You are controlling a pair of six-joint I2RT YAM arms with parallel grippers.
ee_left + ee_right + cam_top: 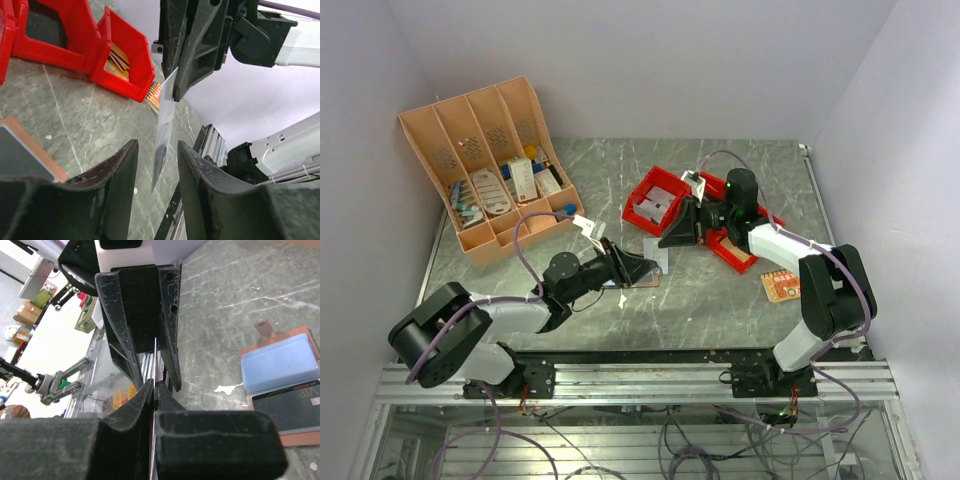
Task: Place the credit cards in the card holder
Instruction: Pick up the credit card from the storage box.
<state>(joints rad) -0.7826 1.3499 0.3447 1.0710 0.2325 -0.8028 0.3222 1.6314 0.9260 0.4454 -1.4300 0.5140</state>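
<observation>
A pale credit card (pixel 165 131) hangs on edge over the table, and my right gripper (pixel 154 385) is shut on its upper end. In the right wrist view only the card's thin edge (pixel 155 352) shows. My left gripper (pixel 157 146) is open with one finger on either side of the card's lower end, and a gap shows on both sides. In the top view the two grippers (pixel 645 268) (pixel 670 238) meet at the table's centre. The tan card holder (pixel 295 435) lies open on the table, with a blue card (pixel 280 362) and a black card (pixel 290 407) in it.
Three red bins (pixel 655 200) (pixel 745 252) stand behind the right gripper; the nearest one holds cards (pixel 117 60). An orange notebook (pixel 782 286) lies on the table at the right. The large orange slotted rack (pixel 485 175) stands at the back left.
</observation>
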